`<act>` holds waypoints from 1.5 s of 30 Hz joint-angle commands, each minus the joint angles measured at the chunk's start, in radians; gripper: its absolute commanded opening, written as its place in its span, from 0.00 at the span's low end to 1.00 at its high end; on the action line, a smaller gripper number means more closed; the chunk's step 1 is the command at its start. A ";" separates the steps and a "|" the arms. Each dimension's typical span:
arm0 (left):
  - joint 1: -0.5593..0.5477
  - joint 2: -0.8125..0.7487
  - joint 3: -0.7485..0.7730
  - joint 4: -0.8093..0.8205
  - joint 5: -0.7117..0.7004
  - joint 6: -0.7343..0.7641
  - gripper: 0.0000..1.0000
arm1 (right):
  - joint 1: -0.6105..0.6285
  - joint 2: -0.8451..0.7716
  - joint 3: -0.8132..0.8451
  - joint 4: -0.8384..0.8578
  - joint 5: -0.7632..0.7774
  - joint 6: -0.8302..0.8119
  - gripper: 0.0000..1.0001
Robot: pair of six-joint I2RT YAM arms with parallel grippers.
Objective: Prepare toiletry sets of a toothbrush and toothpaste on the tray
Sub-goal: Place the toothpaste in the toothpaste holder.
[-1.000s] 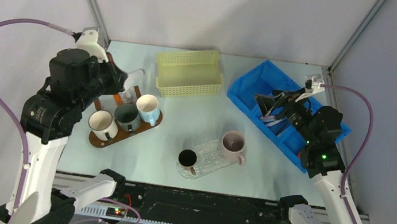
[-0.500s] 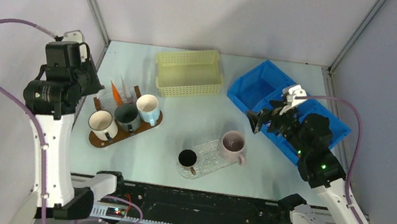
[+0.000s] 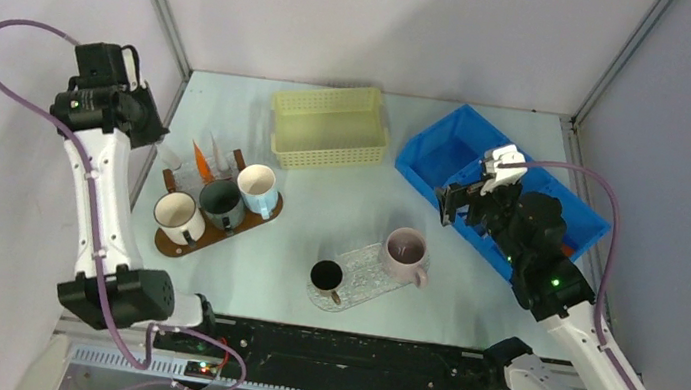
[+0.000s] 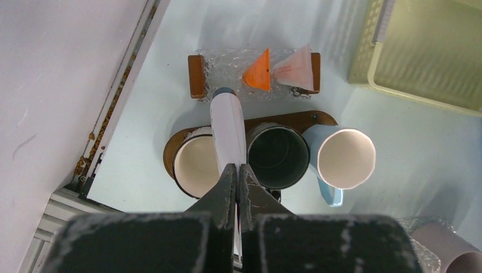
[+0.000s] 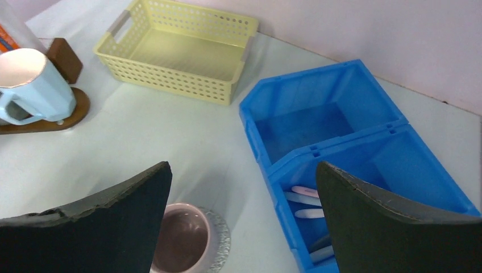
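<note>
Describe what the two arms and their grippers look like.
The left arm and right arm have white links and black joint housings. A mauve cable trails along each. A green light glows on the right one. The left gripper and right gripper have dark, matte, wedge-shaped fingers with roughened edges.

a pale yellow basket (image 3: 329, 126) with perforated walls and a handle hole at each short end stands at the far side of the light table (image 3: 318, 217). to its right, apart from it, there is a blue bin (image 3: 432, 156), turned at an angle and divided by a wall into two compartments. at the left three mugs stand upright in a slanted row, close side by side: a white mug (image 3: 179, 217), a dark mug (image 3: 221, 203) in the middle and a light blue mug (image 3: 257, 188). nearer to the front edge, a small black mug (image 3: 327, 276) and a pink mug (image 3: 406, 251) stand near each other, not touching. grey walls (image 3: 385, 19) close the table behind and at both sides.
</note>
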 commanded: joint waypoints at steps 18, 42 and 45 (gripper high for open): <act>0.049 0.317 0.177 -0.009 0.010 0.063 0.00 | -0.069 0.140 0.026 0.070 0.117 -0.022 0.99; 0.053 0.371 0.115 0.016 0.056 0.072 0.00 | -0.165 0.290 0.082 0.112 0.075 0.033 0.99; 0.054 0.384 0.115 0.016 0.059 0.078 0.00 | -0.168 0.292 0.086 0.113 0.075 0.031 1.00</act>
